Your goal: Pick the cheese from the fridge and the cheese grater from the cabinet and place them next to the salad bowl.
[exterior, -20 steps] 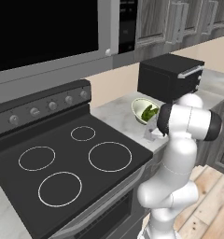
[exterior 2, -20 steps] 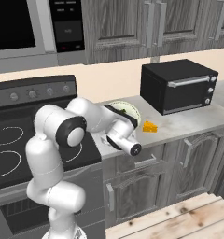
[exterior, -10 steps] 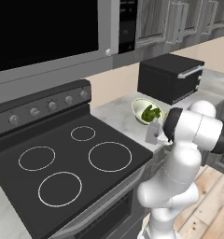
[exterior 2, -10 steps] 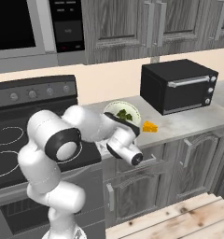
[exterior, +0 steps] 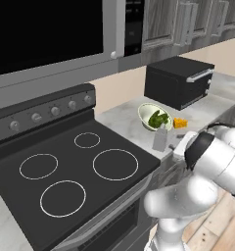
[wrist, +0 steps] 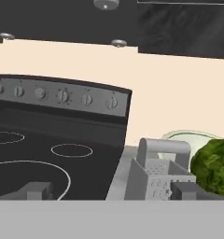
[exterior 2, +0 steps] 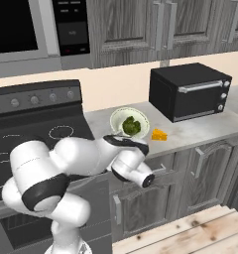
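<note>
Standing beside the salad bowl (exterior: 151, 116) were cheese grater (exterior: 160, 138) and cheese (exterior: 179, 122); gripper (wrist: 109, 190) was spread, empty. Task judged essentially complete.

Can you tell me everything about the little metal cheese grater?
The cheese grater is a small silver-grey metal box, wider at the bottom, with rows of tiny holes in its sides and a looped handle on top. It stands upright on the pale counter, between the black stove and the salad bowl with its green leaves. The open tool sits right in front of it, and nothing grips the grater.
</note>
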Controlling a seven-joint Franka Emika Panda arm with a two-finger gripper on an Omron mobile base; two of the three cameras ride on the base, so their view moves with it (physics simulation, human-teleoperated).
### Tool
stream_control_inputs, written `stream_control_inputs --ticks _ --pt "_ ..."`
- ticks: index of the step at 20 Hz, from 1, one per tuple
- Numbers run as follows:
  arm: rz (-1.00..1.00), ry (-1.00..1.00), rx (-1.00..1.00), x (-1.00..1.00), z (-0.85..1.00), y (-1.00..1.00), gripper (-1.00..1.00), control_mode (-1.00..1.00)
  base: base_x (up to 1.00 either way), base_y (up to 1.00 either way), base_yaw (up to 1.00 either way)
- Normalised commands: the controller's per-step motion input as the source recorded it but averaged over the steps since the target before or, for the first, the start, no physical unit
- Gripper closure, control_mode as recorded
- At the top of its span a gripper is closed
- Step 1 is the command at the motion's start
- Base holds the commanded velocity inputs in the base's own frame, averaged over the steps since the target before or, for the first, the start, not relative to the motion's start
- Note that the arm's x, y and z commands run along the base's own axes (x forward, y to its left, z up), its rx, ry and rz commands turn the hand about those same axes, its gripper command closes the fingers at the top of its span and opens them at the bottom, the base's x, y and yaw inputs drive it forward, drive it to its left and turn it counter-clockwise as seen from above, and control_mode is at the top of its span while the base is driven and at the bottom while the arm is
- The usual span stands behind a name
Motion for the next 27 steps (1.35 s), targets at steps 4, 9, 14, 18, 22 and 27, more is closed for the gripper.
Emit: stream_control_inputs --ticks 4,9,14,18,22,27 --pt "0.06 0.17 -0.01 -0.2 1.0 0.0 -1.0 -1.0 0.0 0.0 0.0" --pt "0.03 0.23 0.0 -0.35 0.98 0.0 -1.0 -1.0 0.0 0.0 0.0" --pt "0.0 0.12 -0.01 -0.74 0.8 0.0 -1.0 -1.0 0.0 0.0 0.0" --pt "0.0 -0.03 -0.13 -0.77 0.6 0.09 -1.0 -1.0 0.0 0.0 0.0" --pt "-0.08 -0.01 -0.26 -0.59 0.61 0.25 -1.0 -1.0 0.0 0.0 0.0" --pt "-0.22 0.1 -0.33 -0.14 0.42 0.11 -1.0 -1.0 0.0 0.0 0.0"
